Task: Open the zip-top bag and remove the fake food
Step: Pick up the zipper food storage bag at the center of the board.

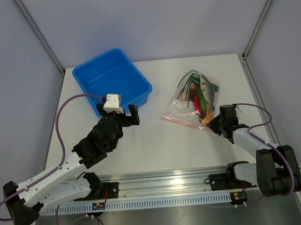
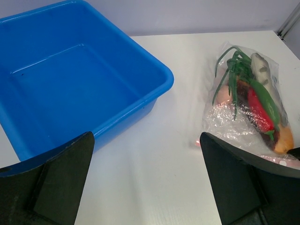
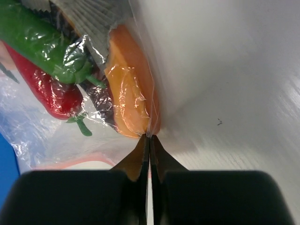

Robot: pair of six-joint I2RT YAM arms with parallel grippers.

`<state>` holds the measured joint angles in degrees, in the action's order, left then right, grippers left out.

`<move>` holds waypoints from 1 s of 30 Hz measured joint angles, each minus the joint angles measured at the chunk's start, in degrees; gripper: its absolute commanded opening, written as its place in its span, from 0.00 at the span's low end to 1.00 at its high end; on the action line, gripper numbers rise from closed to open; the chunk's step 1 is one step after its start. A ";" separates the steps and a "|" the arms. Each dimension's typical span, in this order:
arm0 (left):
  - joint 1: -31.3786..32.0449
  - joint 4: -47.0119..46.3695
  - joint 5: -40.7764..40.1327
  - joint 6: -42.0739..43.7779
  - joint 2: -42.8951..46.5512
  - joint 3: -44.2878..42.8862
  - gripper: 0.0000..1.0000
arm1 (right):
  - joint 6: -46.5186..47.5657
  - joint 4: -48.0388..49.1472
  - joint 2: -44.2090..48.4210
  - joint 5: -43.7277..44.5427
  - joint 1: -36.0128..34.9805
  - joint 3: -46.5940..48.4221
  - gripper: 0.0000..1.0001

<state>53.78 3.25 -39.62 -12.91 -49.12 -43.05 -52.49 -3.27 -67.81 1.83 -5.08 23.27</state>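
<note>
1. Clear plastic bag (image 1: 180, 109) lies on the counter (image 1: 158, 143), right of the tub (image 1: 97, 60). The food (image 1: 201, 92) is inside and the zip (image 1: 180, 121) runs along its near edge.
2. Right gripper (image 3: 149, 137) has its jaws together at the bag's near-right corner, by the orange piece (image 3: 131, 98). I cannot tell if film is caught.
3. Left gripper (image 1: 120, 115), jaws wide apart, hovers near the tub.
4. Best approach: pin one zip lip, let the left take the other, and part them gently.

Overhead camera looks down; 2 wrist cameras share the zip-top bag (image 2: 222, 123).
</note>
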 measured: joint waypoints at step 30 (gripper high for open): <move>21.79 -34.23 13.94 38.86 -22.47 8.07 0.99 | 0.66 -5.60 20.92 -5.42 0.00 -0.13 0.00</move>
<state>75.57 -30.98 -25.67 25.96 -71.59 -34.98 -51.83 -8.86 -46.89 -3.60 -5.08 23.14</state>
